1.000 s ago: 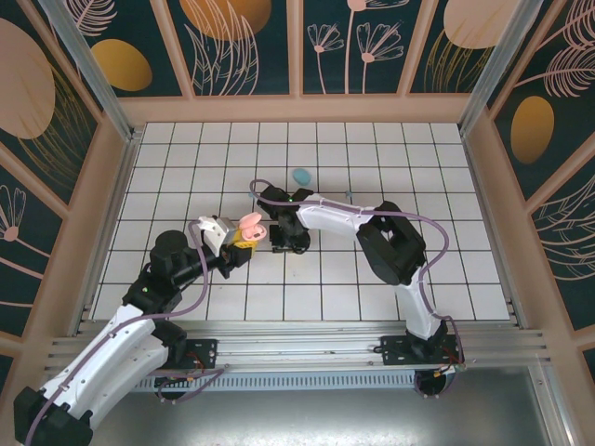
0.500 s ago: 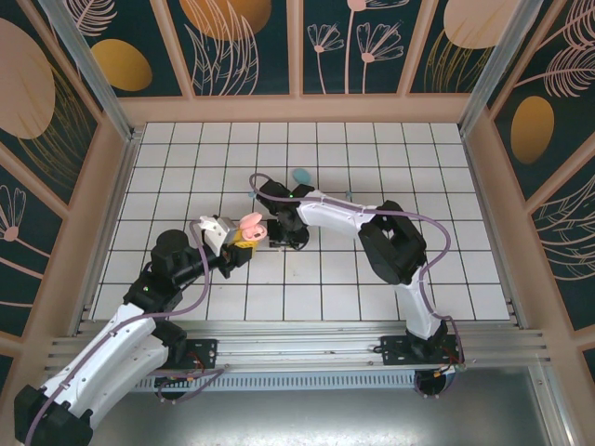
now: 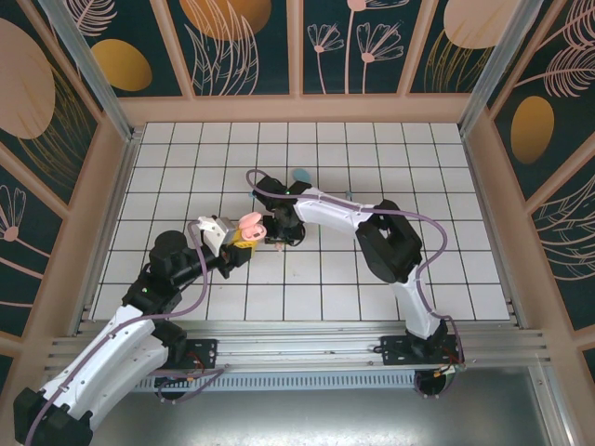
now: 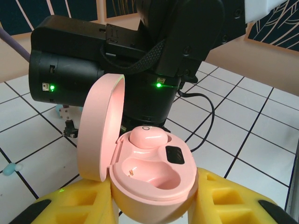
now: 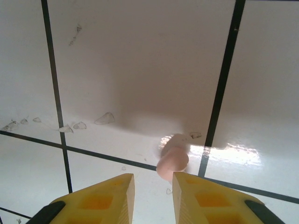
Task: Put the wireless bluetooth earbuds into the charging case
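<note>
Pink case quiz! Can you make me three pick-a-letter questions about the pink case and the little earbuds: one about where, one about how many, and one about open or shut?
1. Where is the loose pink earbud?
A) on the white tiled table
B) inside a blue case
C) on a robot arm

2. How many earbuds sit in the pink case?
A) none
B) one
C) two

3. How is the case's lid?
A) shut
B) broken off
C) flipped open

Answers:
1 A: it lies on a tile beside a dark line.
2 B: one seated earbud fills a slot and the other slot is empty.
3 C: the lid stands up at the case's left side.
</note>
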